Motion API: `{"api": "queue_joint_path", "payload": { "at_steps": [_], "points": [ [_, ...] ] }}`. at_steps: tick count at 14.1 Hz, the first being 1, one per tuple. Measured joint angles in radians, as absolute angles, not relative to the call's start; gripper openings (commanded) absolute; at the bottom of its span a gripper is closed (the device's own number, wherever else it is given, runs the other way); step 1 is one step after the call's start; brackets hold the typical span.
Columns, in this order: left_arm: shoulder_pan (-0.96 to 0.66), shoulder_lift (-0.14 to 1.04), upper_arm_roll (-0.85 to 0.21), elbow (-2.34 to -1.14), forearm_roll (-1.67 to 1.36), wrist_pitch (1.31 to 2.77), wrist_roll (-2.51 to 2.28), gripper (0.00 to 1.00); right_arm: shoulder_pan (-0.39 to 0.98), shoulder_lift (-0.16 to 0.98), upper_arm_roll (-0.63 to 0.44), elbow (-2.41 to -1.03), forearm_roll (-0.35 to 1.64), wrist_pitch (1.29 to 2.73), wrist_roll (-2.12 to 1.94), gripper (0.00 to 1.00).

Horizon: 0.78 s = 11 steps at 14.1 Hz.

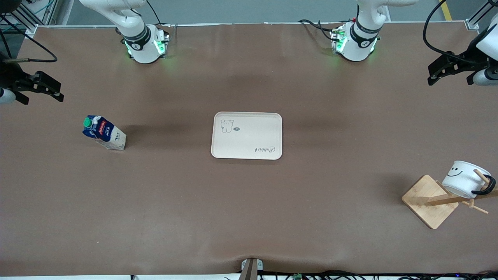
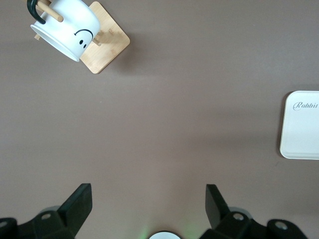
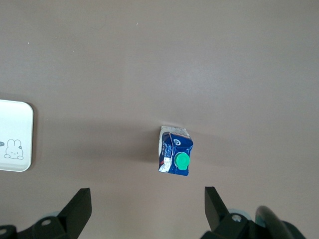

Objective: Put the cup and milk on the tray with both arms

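Plainly both wait spread wide and empty, left gripper (image 2: 148,209) and right gripper (image 3: 147,211) over opposite table ends. Upright milk (image 1: 104,132), probably light and crushable, suits a mid-body pinch. Rigid, likely breakable cup (image 1: 464,179) hangs on the corner rack (image 1: 430,201); tray (image 1: 246,135) sits mid-table

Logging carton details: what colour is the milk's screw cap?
Green, on the small blue-and-white gable-top milk carton; clearest in the right wrist view.
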<state>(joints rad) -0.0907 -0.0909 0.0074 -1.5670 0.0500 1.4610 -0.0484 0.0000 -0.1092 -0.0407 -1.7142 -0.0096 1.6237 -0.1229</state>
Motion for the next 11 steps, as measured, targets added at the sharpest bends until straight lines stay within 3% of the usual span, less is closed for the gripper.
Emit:
{"api": "queue_joint_path", "payload": {
  "at_steps": [11],
  "points": [
    [-0.027, -0.056, 0.062, -1.529, 0.050, 1.467, -0.034, 1.00, -0.001, -0.106, -0.043, -1.709, -0.010, 1.624, -0.123, 1.00]
  ]
}}
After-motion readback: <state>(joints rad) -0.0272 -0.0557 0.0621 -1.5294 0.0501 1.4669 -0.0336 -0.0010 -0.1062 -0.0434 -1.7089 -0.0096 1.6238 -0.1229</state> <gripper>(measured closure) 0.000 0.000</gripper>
